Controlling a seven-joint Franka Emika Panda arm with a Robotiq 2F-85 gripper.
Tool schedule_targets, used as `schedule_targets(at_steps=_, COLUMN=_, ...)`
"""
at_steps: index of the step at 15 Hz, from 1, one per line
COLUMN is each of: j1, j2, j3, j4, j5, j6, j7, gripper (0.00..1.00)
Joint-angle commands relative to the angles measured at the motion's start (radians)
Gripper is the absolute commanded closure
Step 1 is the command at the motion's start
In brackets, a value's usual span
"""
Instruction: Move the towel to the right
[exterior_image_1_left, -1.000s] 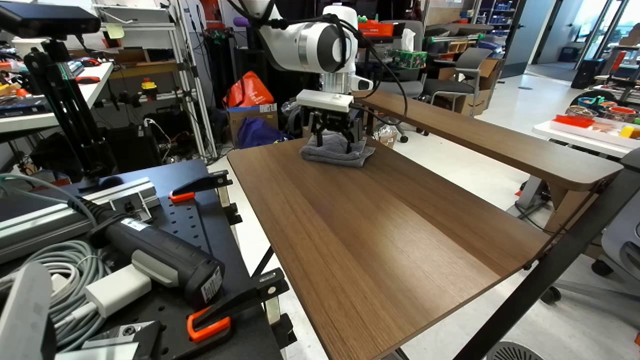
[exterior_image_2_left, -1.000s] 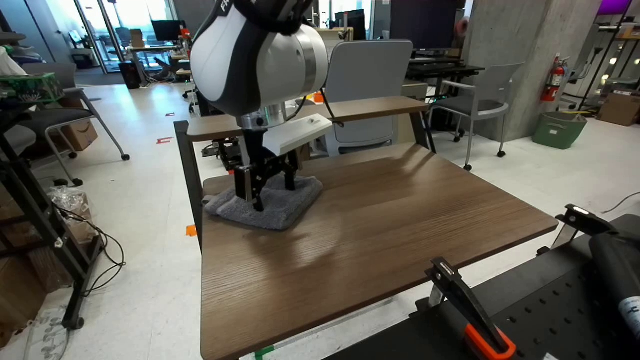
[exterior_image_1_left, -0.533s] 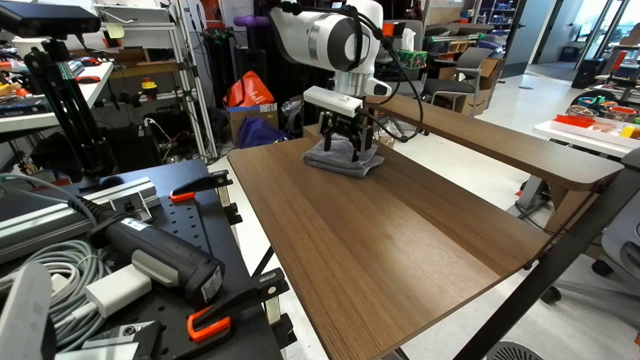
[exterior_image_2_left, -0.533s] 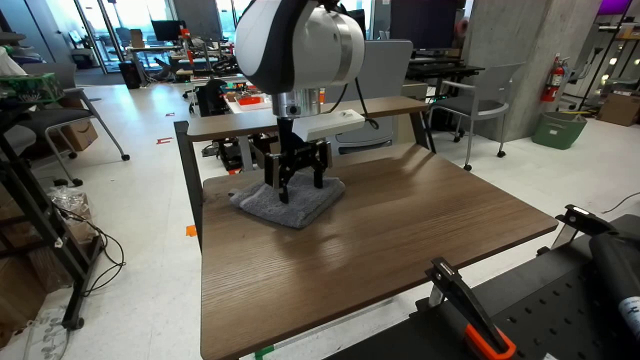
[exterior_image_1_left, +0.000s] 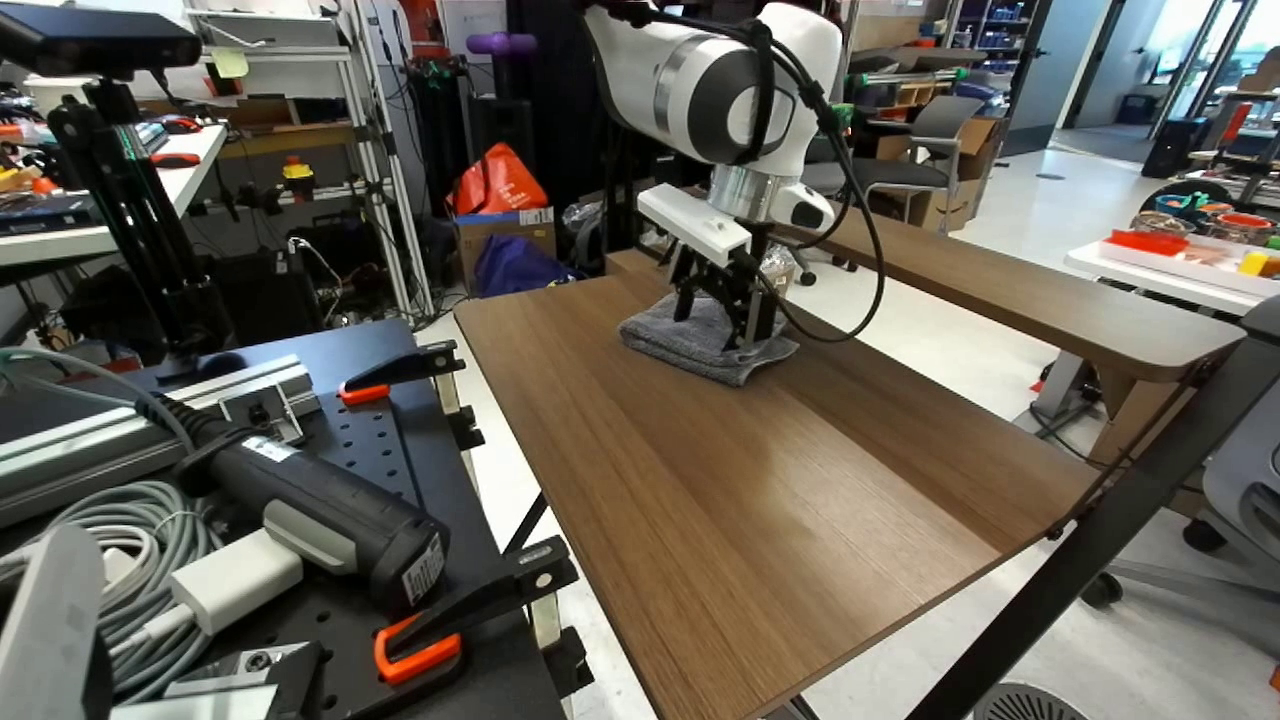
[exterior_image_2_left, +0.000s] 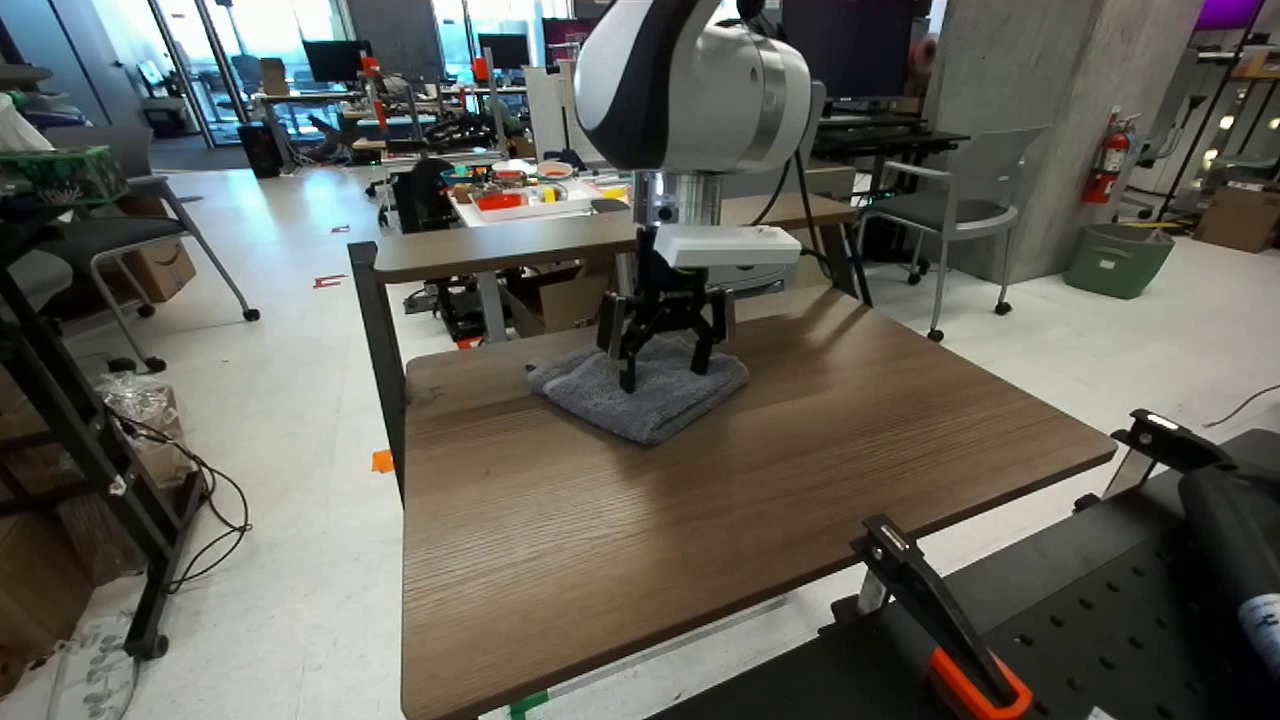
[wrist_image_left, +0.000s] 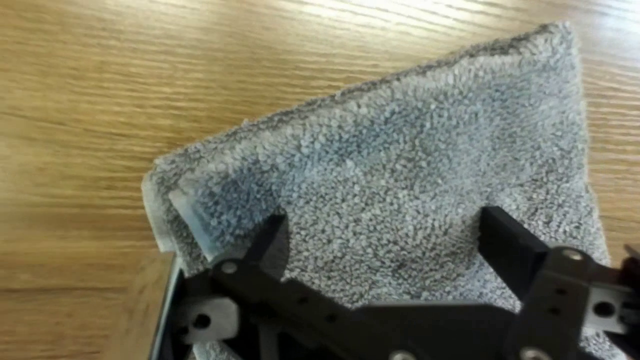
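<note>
The grey folded towel lies flat on the brown tabletop, near its far end in an exterior view. It also shows in an exterior view near the table's back edge, left of middle. My gripper points down onto the towel, with its fingertips on the cloth. Its fingers are spread wide, also in an exterior view. In the wrist view the towel fills the space between the open fingers, and no cloth is pinched between them. The towel's near part is hidden by the gripper.
A raised brown shelf runs along one long side of the table, behind the arm in an exterior view. A black bench with orange-tipped clamps and a dark tool stands beside the opposite side. A cable loops down from the arm.
My gripper and the towel have moved together along the tabletop, toward the lower right in an exterior view and to the right in an exterior view. The fingers have stayed spread.
</note>
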Motion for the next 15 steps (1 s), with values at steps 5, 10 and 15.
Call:
schedule_targets(at_steps=5, j1=-0.093, j2=-0.078, j3=0.006, j4=-0.132, j5=0.142, j6=0.054, j7=0.082, gripper=0.00)
schedule_targets(at_steps=10, j1=-0.186, j2=-0.160, j3=0.010, j4=-0.265, j5=0.256, j6=0.048, j7=0.071, gripper=0.00)
schedule_targets(at_steps=15, j1=-0.260, j2=-0.182, j3=-0.007, j4=-0.321, j5=0.335, j6=-0.002, j7=0.075, gripper=0.00)
